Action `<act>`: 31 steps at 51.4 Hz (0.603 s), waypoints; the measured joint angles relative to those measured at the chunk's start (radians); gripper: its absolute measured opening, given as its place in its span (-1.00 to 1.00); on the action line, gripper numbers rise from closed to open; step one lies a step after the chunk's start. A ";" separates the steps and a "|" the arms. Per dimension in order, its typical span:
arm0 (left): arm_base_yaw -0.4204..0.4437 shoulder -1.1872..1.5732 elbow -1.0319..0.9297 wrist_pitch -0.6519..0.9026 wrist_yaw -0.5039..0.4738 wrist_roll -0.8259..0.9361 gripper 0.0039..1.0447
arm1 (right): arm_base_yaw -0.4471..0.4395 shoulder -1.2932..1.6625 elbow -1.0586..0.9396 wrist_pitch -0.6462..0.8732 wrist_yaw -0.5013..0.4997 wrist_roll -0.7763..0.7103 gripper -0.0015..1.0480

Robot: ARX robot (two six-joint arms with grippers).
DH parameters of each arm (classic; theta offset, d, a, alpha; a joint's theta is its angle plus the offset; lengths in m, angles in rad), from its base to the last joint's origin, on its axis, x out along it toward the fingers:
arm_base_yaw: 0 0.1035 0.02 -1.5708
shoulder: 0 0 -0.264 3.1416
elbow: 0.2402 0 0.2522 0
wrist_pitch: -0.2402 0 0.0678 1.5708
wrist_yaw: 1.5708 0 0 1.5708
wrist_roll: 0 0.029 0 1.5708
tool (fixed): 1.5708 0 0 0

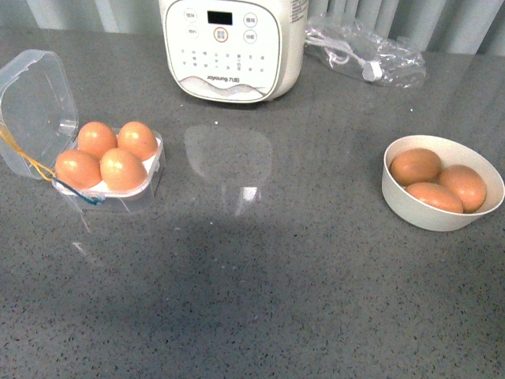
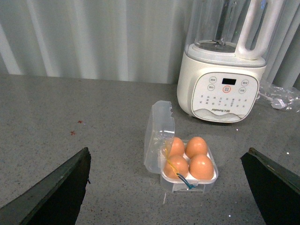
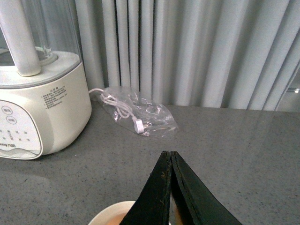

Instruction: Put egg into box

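Grey speckled surface [image 1: 260, 316], and the whole near stretch is lying open, so there's loads of room along the near edge. Left hand [image 2: 166, 151] is hanging with its fingers spread wide apart. Right hand [image 3: 168, 154] is hovering with its fingers pressed together above the bowl [image 1: 410, 209], which is sitting by the right edge holding three eggs [image 1: 438, 185]. By the left edge the box [image 1: 118, 197] is sitting lid-open with all four slots filled, so the egg [image 1: 122, 169] is resting in there. A blender [image 1: 233, 47] is standing at the far edge, a bagged cable [image 1: 367, 51] is lying toward the far right corner, and a grey curtain [image 3: 197, 47] is hanging behind.
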 joint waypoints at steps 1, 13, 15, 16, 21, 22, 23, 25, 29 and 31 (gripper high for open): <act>0.000 0.000 0.000 0.000 0.000 0.000 0.87 | -0.010 -0.022 -0.018 -0.003 -0.007 0.000 -0.94; 0.000 0.000 0.000 0.000 0.000 0.000 0.87 | -0.081 -0.198 -0.171 -0.014 -0.076 0.000 -0.94; 0.000 0.000 0.000 0.000 0.000 0.000 0.87 | -0.091 -0.217 -0.195 -0.022 -0.084 0.000 -0.94; 0.000 0.000 0.000 0.000 0.000 0.000 0.87 | -0.092 -0.223 -0.200 -0.026 -0.086 0.000 -0.94; 0.000 0.000 0.000 0.000 0.000 0.000 0.87 | -0.107 -0.290 -0.225 -0.076 -0.103 0.000 -0.94; 0.000 0.000 0.000 0.000 0.000 0.000 0.87 | -0.111 -0.307 -0.229 -0.087 -0.109 0.000 -0.94; 0.000 0.000 0.000 0.000 0.000 0.000 0.87 | -0.116 -0.316 -0.231 -0.093 -0.116 0.000 -0.94; 0.000 0.000 0.000 0.000 0.000 0.000 0.87 | -0.148 -0.352 -0.238 -0.119 -0.167 0.000 -0.94; 0.000 0.000 0.000 0.000 0.000 0.000 0.87 | -0.177 -0.404 -0.248 -0.158 -0.181 0.000 -0.94; 0.000 0.000 0.000 0.000 0.000 0.000 0.87 | -0.187 -0.436 -0.254 -0.185 -0.180 0.000 -0.94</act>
